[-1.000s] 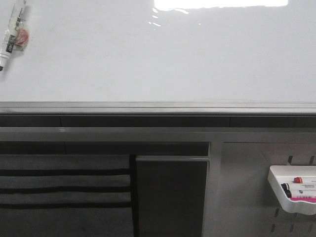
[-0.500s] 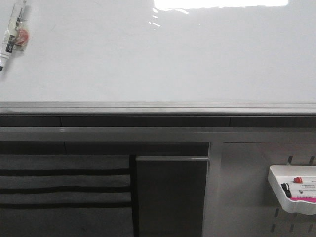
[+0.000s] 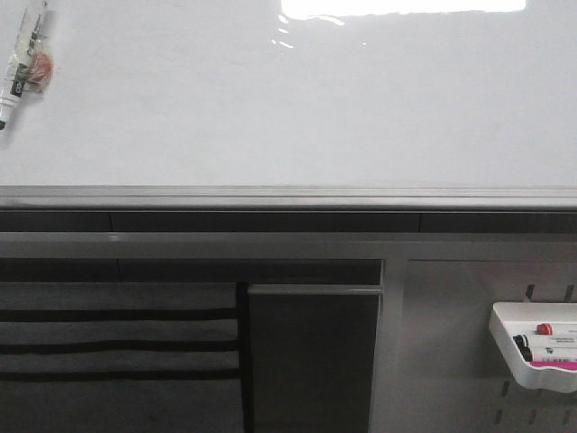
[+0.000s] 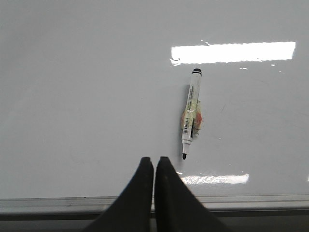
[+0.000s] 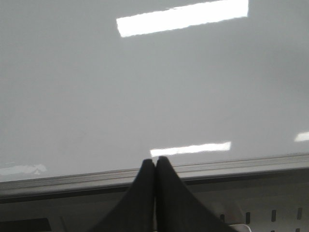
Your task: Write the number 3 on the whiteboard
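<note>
Front view: the large glossy white whiteboard [image 3: 297, 108] fills the upper half, bare of any drawn digit; a white marker pen with a black tip [image 3: 20, 65] lies on it at its far left edge, tip toward the grey metal edge rail [image 3: 288, 197]. Below the rail, at the far right, a white plastic tray [image 3: 534, 347] holds spare markers. Neither arm shows.

Left wrist view: the left gripper [image 4: 154, 166] is pressed shut and empty, poised over the rail; the marker pen [image 4: 191, 113] lies on the board just beyond its fingertips, uncapped.

Right wrist view: the right gripper [image 5: 155, 166] is also closed on nothing, over the rail with blank board beyond.

Step in hand: likely fetching the pen. Open the left jaws, straddle the barrel mid-length, grip squarely so the tip stays steady for writing.
</note>
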Controlling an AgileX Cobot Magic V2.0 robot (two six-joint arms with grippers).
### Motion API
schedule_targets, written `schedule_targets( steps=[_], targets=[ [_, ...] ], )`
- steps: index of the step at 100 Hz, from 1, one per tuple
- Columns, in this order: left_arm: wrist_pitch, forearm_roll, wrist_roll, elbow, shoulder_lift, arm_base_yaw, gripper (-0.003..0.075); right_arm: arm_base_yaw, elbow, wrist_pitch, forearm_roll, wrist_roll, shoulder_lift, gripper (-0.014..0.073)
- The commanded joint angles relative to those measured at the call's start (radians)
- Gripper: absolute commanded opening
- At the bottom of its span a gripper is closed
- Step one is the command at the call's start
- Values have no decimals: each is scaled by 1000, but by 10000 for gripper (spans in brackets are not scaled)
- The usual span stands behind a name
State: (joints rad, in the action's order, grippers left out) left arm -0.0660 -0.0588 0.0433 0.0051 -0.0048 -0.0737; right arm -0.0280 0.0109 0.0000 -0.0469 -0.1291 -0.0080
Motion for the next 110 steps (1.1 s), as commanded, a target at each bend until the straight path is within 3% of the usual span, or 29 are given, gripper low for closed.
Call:
schedule_targets(
  steps=[1, 63, 76, 110],
  targets=[
    [-75, -1, -10, 7, -25, -8, -20, -4, 26, -86, -5, 3, -16, -68],
    [-126, -2, -10, 7, -25, -8, -20, -4, 26, 8, -75, 3, -16, -68],
    [-130, -69, -15, -24, -25, -8, -20, -4, -7, 22, -62, 3, -16, -68],
    [210, -54, -15, -341, 133, -8, -20, -4, -324, 244, -35, 14, 118, -68]
  ],
)
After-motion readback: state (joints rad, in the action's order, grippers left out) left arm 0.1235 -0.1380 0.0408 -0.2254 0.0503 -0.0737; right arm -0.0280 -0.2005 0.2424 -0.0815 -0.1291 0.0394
